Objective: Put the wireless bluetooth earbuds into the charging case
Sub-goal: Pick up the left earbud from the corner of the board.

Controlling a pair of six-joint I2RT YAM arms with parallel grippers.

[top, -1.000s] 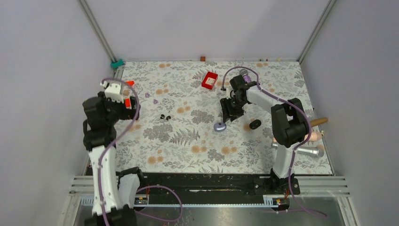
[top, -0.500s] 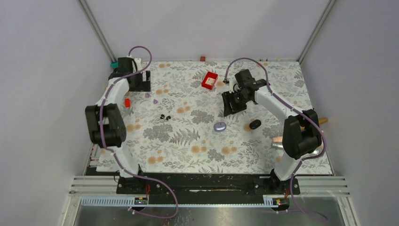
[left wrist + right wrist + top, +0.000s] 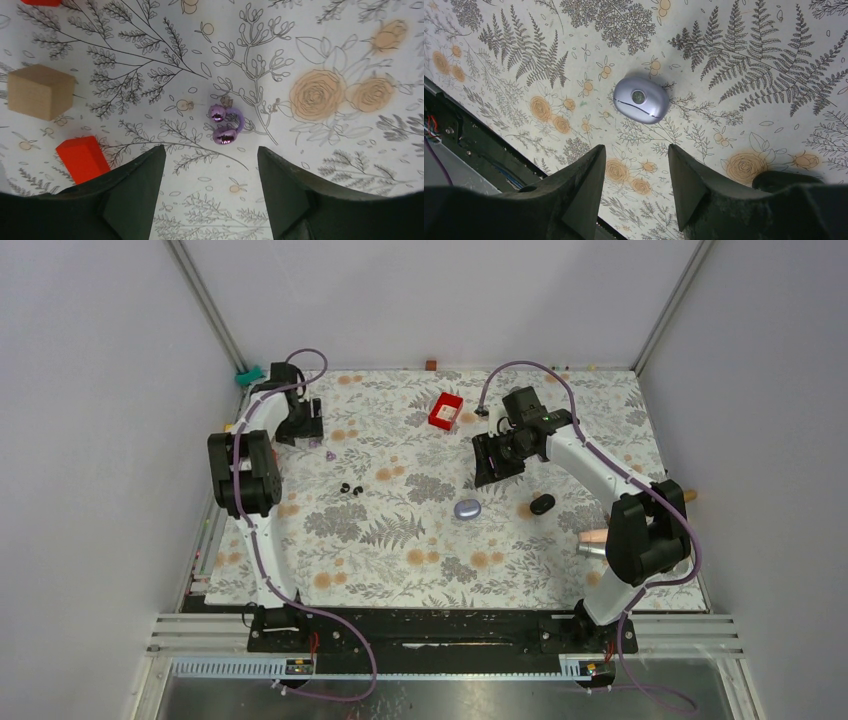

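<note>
The left gripper [image 3: 303,425] is hanging over the far-left corner of the mat [image 3: 400,570], close to the left wall and the mat's far edge. Its fingers [image 3: 135,190] are standing apart, gripping nothing. A small purple ring [image 3: 227,126] is lying on the mat just beyond the tips. A wooden cube [image 3: 39,91] and a red block [image 3: 82,159] are sitting off to one side of that wrist view, clear of the fingers.

The right gripper [image 3: 488,462] is hovering right of centre. It too is spread and empty, with only bare mat showing in the gap.

The case [image 3: 641,105] is lying flat near mid-mat with its lid closed (the seam is showing as a thin line). It is just nearer than the right gripper and beyond the fingertips, not between them. Open mat is lying all around it. The closest neighbour is a black oval [image 3: 542,504] to its right, apart from it.

The earbuds [image 3: 350,487] are lying side by side left of centre, out in the open; whether they are touching I cannot tell. They are well apart from the case, with a free stretch of mat between. They are nearer than the left gripper and well inside the left edge.

A red box [image 3: 446,410] is sitting toward the far edge, left of the right gripper.
</note>
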